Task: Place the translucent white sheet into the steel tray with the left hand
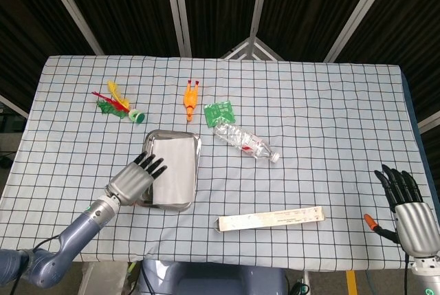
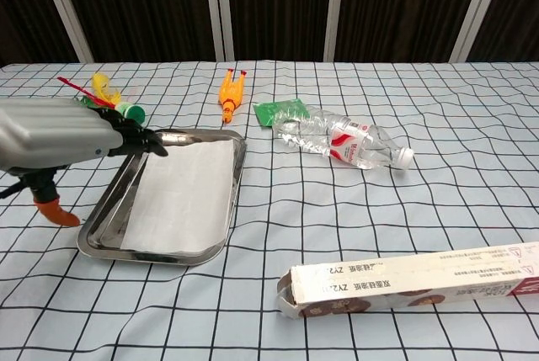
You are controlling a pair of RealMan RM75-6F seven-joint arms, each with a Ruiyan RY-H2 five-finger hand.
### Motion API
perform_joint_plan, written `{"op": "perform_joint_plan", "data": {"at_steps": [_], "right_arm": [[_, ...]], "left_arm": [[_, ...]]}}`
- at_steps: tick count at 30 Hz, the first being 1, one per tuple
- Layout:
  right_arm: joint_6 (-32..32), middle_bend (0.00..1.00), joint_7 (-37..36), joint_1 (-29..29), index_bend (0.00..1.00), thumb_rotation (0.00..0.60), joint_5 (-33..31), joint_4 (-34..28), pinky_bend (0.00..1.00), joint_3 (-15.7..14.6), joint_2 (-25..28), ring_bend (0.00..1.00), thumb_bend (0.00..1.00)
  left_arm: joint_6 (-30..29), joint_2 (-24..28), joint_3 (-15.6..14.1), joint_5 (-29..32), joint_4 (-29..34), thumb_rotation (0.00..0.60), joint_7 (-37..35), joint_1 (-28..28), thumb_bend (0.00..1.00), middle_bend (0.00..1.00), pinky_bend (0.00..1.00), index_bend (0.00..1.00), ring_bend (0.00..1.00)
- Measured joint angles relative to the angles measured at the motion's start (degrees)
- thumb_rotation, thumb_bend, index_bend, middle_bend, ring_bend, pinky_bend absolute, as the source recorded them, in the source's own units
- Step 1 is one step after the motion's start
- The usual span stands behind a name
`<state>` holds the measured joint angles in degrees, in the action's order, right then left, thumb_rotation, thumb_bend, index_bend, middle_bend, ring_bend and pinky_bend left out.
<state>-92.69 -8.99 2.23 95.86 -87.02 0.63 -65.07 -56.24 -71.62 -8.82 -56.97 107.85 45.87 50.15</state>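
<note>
The translucent white sheet (image 1: 173, 166) (image 2: 189, 194) lies flat inside the steel tray (image 1: 193, 171) (image 2: 221, 236), left of the table's middle. My left hand (image 1: 134, 179) (image 2: 63, 144) hovers over the tray's left edge, raised off the sheet, fingers stretched out and holding nothing. Its fingertips (image 2: 152, 142) point over the tray's far-left corner. My right hand (image 1: 405, 202) stays at the table's near right edge with fingers spread and nothing in it; the chest view does not show it.
A crushed plastic bottle (image 1: 245, 143) (image 2: 341, 140) and a green packet (image 1: 219, 112) lie right of the tray. An orange rubber chicken (image 1: 191, 98) and a feathered shuttlecock toy (image 1: 118, 104) sit behind it. A long cardboard box (image 1: 270, 219) (image 2: 413, 278) lies near the front edge.
</note>
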Motion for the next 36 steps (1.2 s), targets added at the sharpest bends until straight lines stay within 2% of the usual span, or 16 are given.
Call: {"op": "perform_joint_plan", "data": {"at_steps": [6, 11, 18, 25, 36], "right_arm": [[0.29, 0.00, 0.04, 0.06, 0.00, 0.600, -0.27, -0.14, 0.00, 0.02, 0.05, 0.00, 0.29], [0.36, 0.00, -0.01, 0.06, 0.00, 0.600, -0.31, -0.21, 0.00, 0.00, 0.10, 0.00, 0.29], [0.40, 0.00, -0.25, 0.06, 0.00, 0.600, -0.28, -0.22, 0.00, -0.06, 0.17, 0.00, 0.29], [0.44, 0.00, -0.22, 0.09, 0.00, 0.600, -0.20, -0.21, 0.00, -0.12, 0.16, 0.00, 0.29], [0.39, 0.00, -0.31, 0.03, 0.00, 0.600, -0.24, -0.30, 0.00, -0.14, 0.20, 0.00, 0.29]], "left_arm": [[6.50, 2.21, -2.68, -0.05, 4.48, 0.600, -2.89, 0.00, 0.22, 0.00, 0.00, 0.00, 0.00], [6.79, 0.94, -3.08, 3.14, 6.21, 0.600, -4.75, -0.80, 0.22, 0.00, 0.00, 0.00, 0.00], [0.39, -3.57, -2.48, 7.69, 7.49, 0.600, -2.43, -2.18, 0.22, 0.00, 0.00, 0.00, 0.00], [-7.95, -9.08, -0.17, 12.00, 8.43, 0.600, 0.09, -4.51, 0.22, 0.00, 0.00, 0.00, 0.00], [-12.42, -15.34, 4.45, 20.68, 8.57, 0.600, 2.92, -4.56, 0.22, 0.00, 0.00, 0.00, 0.00]]}}
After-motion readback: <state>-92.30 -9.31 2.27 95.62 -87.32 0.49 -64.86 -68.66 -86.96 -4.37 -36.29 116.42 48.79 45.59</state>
